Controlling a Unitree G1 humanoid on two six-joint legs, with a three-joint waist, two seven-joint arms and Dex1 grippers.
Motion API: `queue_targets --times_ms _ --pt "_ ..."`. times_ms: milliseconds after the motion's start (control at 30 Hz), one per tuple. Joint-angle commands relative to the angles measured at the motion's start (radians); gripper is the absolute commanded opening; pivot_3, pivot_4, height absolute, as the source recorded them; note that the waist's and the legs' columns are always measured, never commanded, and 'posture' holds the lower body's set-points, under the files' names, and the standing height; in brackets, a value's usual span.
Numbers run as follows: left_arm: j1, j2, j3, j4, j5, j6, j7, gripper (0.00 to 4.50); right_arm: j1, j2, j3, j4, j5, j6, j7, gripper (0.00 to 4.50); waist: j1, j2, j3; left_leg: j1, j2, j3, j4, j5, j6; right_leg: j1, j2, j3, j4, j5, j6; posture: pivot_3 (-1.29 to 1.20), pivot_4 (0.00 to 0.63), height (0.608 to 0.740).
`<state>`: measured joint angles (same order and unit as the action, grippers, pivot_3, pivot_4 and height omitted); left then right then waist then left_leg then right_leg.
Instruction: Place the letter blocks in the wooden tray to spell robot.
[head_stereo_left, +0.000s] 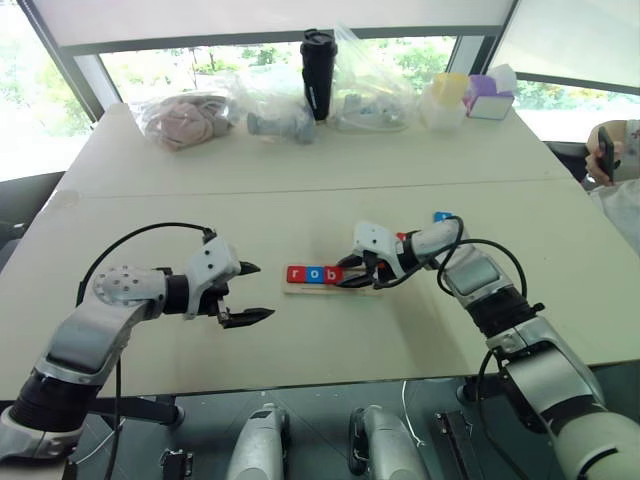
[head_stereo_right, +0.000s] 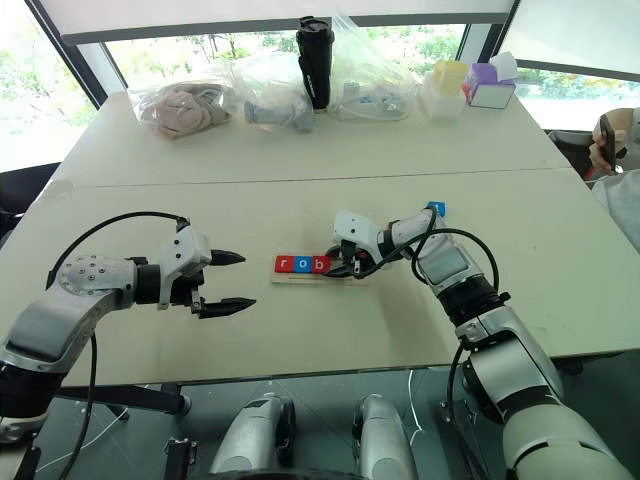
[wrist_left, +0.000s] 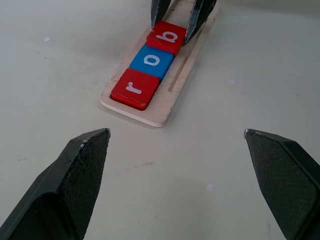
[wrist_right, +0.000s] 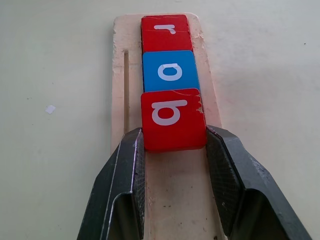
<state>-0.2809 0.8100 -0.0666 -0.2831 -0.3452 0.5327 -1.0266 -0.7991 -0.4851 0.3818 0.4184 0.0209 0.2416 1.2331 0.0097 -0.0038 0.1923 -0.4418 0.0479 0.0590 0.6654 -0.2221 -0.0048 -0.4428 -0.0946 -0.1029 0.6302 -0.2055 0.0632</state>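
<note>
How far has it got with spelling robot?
Red r and blue o sit in the wooden tray. The right gripper is shut on the red b, third in line. A blue block waits behind; the left gripper is open.

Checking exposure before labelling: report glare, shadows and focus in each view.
Left eye view: windows blow out bright behind the table. Left wrist view: left gripper fingertips loom soft, letter blocks sharp. Right wrist view: b block crisp between the right gripper fingers, faint shadow along the wooden tray.
</note>
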Motion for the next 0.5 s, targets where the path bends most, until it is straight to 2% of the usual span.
queue_targets --times_ms 33,500 --pt "-0.004 -0.003 0.005 -0.024 0.001 -0.015 0.008 4.50 -0.014 0.010 -0.005 0.008 -0.009 -0.009 0.006 1.16 0.000 0.000 0.000 0.000 0.000 0.000 0.000 0.000 0.000 0.000 0.000 0.000 0.000 0.000 0.000 0.00 0.150 0.740" --pt "-0.020 -0.032 0.000 -0.011 0.021 -0.040 0.028 4.50 -0.020 0.018 -0.008 0.044 -0.023 -0.014 0.002 1.16 0.000 0.000 0.000 0.001 0.000 0.000 0.000 0.000 0.000 0.000 0.000 0.000 0.000 0.000 -0.001 0.00 0.150 0.740"
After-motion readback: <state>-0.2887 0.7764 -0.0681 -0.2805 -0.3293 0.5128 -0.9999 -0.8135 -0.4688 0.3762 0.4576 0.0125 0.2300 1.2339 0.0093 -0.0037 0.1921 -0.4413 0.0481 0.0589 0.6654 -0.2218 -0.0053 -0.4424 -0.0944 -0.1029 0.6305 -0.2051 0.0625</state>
